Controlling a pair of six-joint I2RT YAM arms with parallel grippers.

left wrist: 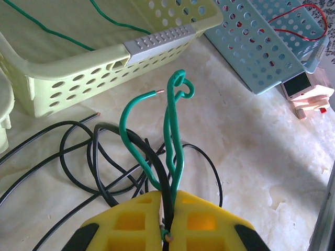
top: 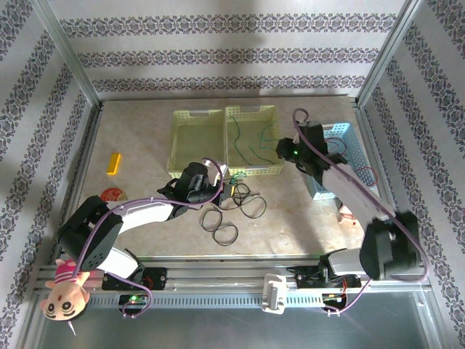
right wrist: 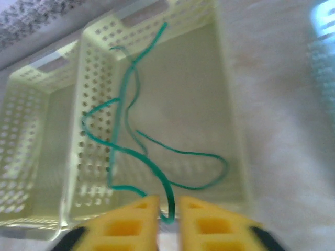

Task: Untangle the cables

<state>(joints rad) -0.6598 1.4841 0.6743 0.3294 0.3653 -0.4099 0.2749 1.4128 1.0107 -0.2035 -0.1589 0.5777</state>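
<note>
My left gripper (left wrist: 170,196) is shut on a looped green cable (left wrist: 175,115) together with a black cable (left wrist: 157,157), just above a tangle of black cables (top: 232,211) on the table. In the top view the left gripper (top: 229,187) sits at the near edge of the yellow-green basket (top: 270,169). My right gripper (right wrist: 169,201) hangs over that basket (right wrist: 86,52), jaws apart. A thin green cable (right wrist: 152,162) runs down through the gap between them, and more green cable lies in the basket. A red cable (left wrist: 298,26) lies in the blue basket (left wrist: 261,52).
A second yellow-green basket (top: 192,142) stands left of the first, and the blue basket (top: 341,134) stands at the right. A yellow block (top: 113,163) and a round red disc (top: 112,194) lie at the left. A small white device (left wrist: 306,91) sits by the blue basket. A plush toy (top: 65,287) hangs at the front left.
</note>
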